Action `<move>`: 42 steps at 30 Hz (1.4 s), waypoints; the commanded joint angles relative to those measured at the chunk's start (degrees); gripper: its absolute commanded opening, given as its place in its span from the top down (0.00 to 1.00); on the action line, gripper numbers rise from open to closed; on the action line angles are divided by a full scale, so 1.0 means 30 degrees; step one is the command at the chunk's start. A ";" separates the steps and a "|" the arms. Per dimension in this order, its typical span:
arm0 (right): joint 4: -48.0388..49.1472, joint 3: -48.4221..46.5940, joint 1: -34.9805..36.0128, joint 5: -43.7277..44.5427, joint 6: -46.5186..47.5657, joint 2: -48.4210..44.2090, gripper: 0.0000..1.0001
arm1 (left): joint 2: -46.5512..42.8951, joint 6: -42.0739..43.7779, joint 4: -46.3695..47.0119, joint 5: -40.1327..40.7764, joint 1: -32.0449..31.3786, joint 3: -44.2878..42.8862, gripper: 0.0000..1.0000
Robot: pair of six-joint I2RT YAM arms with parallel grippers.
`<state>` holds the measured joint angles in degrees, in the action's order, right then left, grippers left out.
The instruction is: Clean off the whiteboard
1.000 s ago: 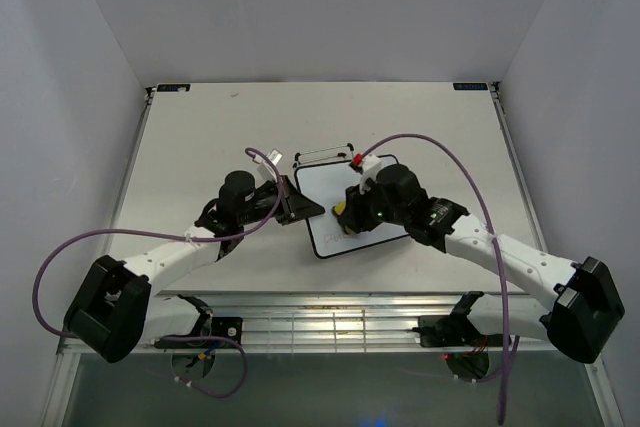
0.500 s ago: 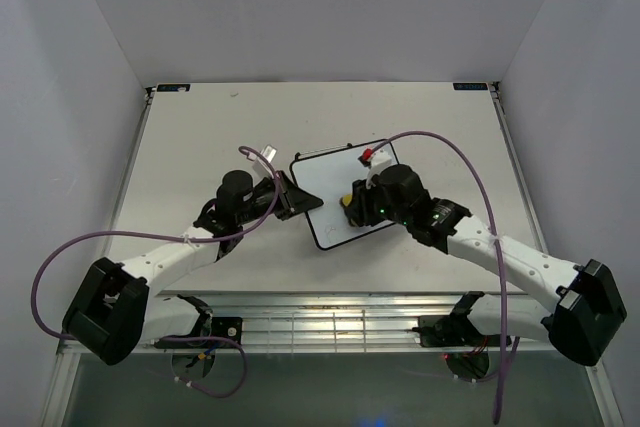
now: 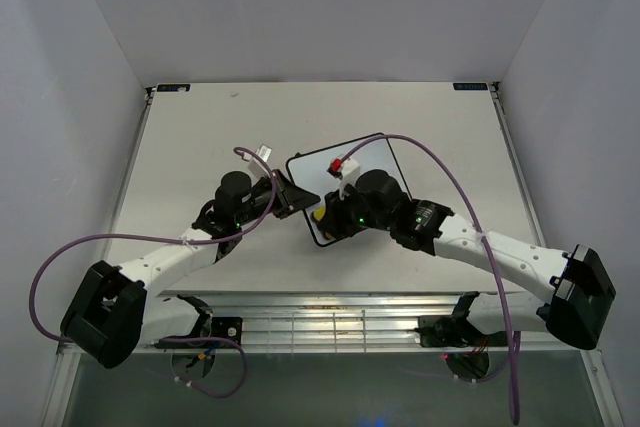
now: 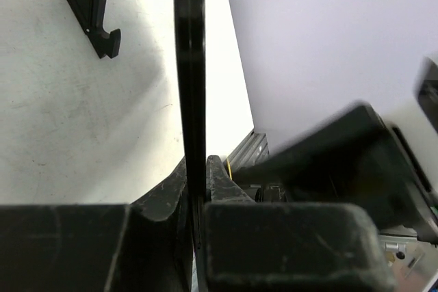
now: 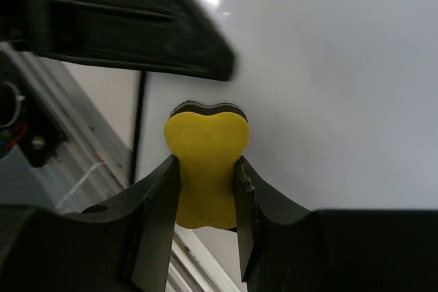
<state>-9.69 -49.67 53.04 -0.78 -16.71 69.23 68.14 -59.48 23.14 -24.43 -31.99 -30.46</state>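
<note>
The left pincer [image 3: 296, 203] is clamped on the whiteboard [image 3: 372, 155] from its 9 o'clock side; in the left wrist view its tips [image 4: 198, 172] are pressed together on the thin black frame [image 4: 189, 66], seen edge-on, with a black wire stand foot [image 4: 96, 15] at 11 o'clock on the desk [image 4: 68, 114]; the whiteboard lies near the middle of the desk [image 3: 200, 127], skewed, its far corner pointing to 1 o'clock; the right pincer [image 3: 328, 217] is squeezed on a yellow eraser [image 3: 320, 215] at the board's 7 o'clock corner; in the right wrist view the eraser [image 5: 205, 169] sits pinched between the fingers [image 5: 156, 203] and touches the white surface [image 5: 328, 66] just beside the frame.
</note>
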 commanded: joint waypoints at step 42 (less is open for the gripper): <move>-0.0898 0.2815 -0.6420 -0.2904 0.2021 -0.0315 0.85 | -0.1505 -0.2379 0.5940 -0.2780 -0.0441 -0.0686 1.00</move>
<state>-7.35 -46.09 41.82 -8.80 -15.59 66.59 67.20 -60.51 26.55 -23.29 -32.01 -29.39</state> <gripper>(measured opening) 0.398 0.155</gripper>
